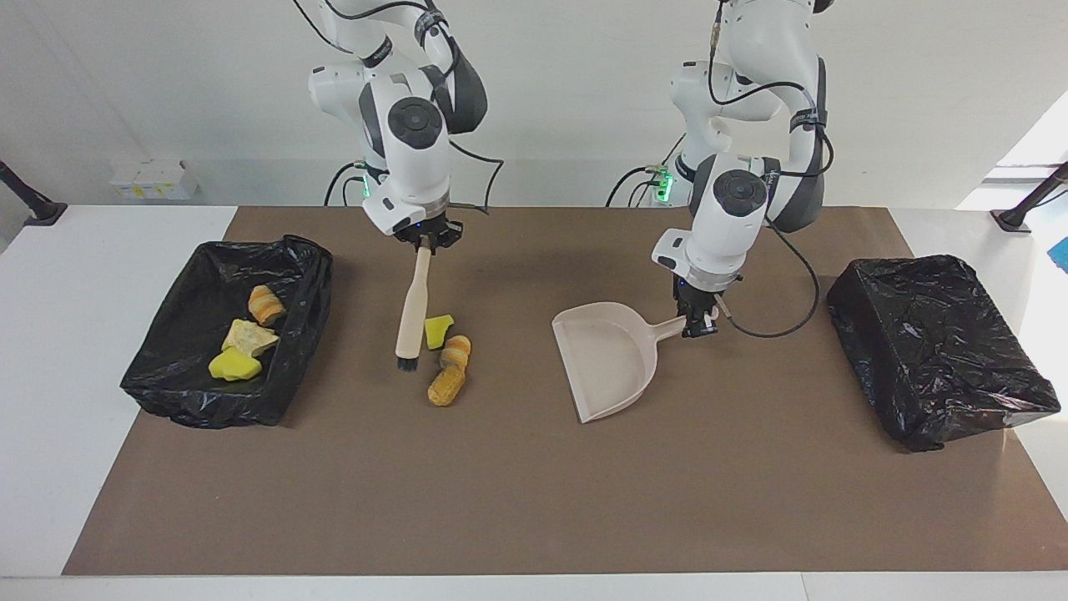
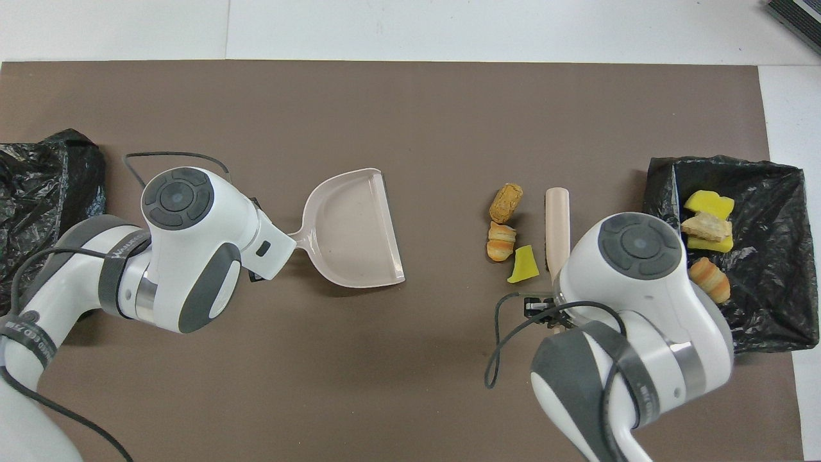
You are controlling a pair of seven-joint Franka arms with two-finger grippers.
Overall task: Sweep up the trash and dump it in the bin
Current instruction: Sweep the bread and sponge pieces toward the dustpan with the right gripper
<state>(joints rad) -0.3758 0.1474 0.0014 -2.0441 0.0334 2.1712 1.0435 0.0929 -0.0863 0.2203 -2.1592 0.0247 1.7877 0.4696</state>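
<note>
Three trash chunks [image 1: 445, 361] mid-mat, brush [image 1: 412, 310] just beside them toward right arm's end, dustpan [image 1: 602, 359] toward left arm's end, lined bin [image 1: 225, 330] w/ four more chunks at right arm's end, 2nd bin [image 1: 939, 346] at left arm's end.

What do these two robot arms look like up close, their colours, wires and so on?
Both arms are glossy white with rounded shells, dark grey joint bands and round grey caps. The left gripper and right gripper are small and black. A loose black cable loops by each wrist, and green lights glow at the bases.
</note>
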